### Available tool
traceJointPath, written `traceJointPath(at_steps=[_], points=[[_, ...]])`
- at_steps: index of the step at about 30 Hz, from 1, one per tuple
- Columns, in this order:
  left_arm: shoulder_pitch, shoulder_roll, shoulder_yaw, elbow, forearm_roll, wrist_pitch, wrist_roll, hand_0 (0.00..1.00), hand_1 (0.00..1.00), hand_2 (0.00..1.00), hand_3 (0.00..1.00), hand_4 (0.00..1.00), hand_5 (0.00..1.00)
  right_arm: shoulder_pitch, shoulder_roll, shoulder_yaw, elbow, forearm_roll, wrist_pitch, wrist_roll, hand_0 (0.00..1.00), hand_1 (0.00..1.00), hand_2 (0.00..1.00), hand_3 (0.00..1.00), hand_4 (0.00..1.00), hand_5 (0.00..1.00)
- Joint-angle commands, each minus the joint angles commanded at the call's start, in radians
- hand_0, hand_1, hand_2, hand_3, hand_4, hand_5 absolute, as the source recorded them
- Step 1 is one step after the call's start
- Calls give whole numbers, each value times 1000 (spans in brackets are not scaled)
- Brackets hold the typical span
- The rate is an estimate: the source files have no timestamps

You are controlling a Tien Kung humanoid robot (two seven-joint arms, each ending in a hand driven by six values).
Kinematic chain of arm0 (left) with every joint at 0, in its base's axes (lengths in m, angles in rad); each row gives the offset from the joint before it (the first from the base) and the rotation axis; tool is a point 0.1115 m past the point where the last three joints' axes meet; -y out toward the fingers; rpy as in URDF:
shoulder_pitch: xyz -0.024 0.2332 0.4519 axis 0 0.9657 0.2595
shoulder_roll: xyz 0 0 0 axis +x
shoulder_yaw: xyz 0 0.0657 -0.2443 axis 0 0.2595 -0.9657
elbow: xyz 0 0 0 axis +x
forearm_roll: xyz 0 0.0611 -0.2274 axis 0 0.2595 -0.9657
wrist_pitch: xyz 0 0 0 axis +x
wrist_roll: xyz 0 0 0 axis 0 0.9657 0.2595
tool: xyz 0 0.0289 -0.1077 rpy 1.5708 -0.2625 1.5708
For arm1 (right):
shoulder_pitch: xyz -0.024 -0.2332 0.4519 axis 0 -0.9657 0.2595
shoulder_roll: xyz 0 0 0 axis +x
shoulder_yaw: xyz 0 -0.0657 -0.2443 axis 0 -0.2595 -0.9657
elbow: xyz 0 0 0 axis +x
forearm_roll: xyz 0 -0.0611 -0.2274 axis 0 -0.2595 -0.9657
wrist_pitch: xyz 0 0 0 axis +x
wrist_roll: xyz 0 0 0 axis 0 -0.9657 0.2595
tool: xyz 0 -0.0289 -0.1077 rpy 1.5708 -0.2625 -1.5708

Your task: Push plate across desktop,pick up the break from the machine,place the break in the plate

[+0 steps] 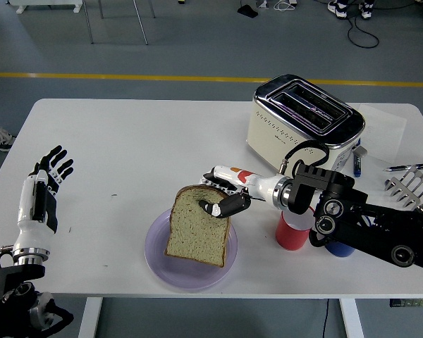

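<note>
A slice of brown bread (pixel 195 234) hangs upright over the lilac plate (pixel 157 262), its lower edge at or just above the plate's surface. My right hand (pixel 218 197) is shut on the slice's top edge, the arm reaching in from the right. The cream toaster (pixel 302 132) stands at the back right with both slots empty. My left hand (pixel 48 176) is held above the table's left edge, fingers spread and holding nothing.
A red mug (pixel 289 234) and a blue mug (pixel 337 248) stand right of the plate, partly hidden by my right forearm. A blue pen (pixel 357 161), another pen (pixel 407 167) and a metal fork-like rack (pixel 411 189) lie at the far right.
</note>
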Motion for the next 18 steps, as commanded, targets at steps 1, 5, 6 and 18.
traceJointPath(at_steps=[1, 5, 6, 18], points=[[-2, -2, 0, 1, 0, 0, 0, 801, 814, 875, 821, 520, 997, -4, 7, 0, -10, 9, -5, 3, 253, 289, 381, 430, 314, 2], [-13, -9, 8, 1, -1, -1, 0, 800, 814, 874, 821, 521, 997, -28, 44, -4, -73, 44, -13, 17, 321, 354, 406, 443, 302, 2], [-14, -6, 11, 0, -1, -1, 0, 800, 814, 874, 821, 521, 997, -34, 53, -8, -91, 54, -14, 25, 321, 354, 406, 443, 302, 2], [-3, 1, 1, -1, -1, 0, 0, 800, 814, 874, 821, 521, 997, -63, 121, -44, -271, 32, -11, 162, 388, 465, 501, 499, 274, 134]])
